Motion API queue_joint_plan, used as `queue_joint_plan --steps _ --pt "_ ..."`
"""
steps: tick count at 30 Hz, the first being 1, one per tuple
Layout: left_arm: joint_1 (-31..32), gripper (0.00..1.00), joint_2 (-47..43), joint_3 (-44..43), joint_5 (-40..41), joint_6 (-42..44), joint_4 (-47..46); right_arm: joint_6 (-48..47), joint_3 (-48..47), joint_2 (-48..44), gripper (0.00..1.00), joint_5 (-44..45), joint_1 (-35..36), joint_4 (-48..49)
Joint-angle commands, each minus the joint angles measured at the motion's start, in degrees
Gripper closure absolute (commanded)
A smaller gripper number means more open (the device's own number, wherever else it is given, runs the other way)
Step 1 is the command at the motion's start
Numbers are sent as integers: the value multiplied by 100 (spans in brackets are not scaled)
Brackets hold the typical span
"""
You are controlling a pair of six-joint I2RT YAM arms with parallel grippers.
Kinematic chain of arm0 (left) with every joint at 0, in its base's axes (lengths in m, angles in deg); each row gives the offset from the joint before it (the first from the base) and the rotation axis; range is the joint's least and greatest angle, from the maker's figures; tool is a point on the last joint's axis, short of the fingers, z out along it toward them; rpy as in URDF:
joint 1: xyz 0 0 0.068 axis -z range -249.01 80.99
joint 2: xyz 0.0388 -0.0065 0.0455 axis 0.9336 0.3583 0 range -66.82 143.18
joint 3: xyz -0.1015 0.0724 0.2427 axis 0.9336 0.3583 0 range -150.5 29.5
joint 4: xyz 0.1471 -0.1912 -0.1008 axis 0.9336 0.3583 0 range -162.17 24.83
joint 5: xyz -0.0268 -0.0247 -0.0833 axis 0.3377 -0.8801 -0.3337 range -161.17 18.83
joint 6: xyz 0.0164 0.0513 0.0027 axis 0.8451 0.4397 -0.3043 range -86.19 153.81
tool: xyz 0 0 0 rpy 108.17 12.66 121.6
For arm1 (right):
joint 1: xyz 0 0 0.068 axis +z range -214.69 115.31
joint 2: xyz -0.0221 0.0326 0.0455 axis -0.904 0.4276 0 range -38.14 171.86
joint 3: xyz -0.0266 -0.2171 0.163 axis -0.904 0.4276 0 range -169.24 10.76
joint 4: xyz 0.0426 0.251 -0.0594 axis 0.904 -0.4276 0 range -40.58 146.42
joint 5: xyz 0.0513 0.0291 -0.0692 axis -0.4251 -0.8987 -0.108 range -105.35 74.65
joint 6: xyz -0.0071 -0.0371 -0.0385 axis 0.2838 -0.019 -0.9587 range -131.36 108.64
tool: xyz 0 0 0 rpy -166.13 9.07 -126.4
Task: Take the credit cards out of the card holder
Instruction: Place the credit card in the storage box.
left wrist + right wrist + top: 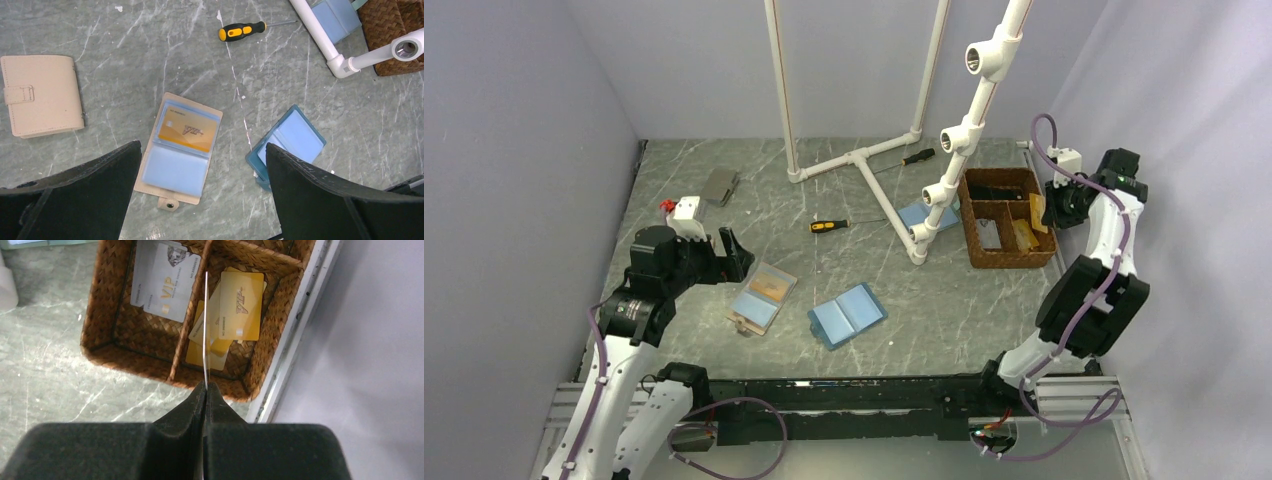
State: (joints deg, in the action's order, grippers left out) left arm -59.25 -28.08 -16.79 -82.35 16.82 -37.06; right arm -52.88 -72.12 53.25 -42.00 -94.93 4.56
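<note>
A closed beige wallet (pixel 42 95) with a strap lies left of the card holder (pixel 176 170), which is spread open on the table (pixel 125 50). The left gripper (pixel 202 147) hangs over the card holder, jaws wide apart and empty. The holder's upper pocket keeps a gold card (pixel 188 131) printed "VIP". Just right of the card holder lies a light-blue bifold (pixel 292 140). Far right of the card holder, the right gripper (pixel 205 390) is clamped on a thin card (pixel 205 325), which is edge-on over a wicker basket (pixel 102 315). The silver card (pixel 167 282) and loose yellow cards (pixel 242 305) in the basket read "VIP".
</note>
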Motion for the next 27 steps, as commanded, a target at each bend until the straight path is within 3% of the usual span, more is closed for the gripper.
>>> queue_joint_plan --steps 1,15,27 --pt "-44 1 -55 -12 -50 143 -83 285 -458 480 100 527 230 64" --pt "-53 1 -42 -12 -49 137 -84 698 -704 1290 100 881 441 113" --pt "-58 1 -60 -11 -29 143 -66 855 -590 1356 89 1025 432 278"
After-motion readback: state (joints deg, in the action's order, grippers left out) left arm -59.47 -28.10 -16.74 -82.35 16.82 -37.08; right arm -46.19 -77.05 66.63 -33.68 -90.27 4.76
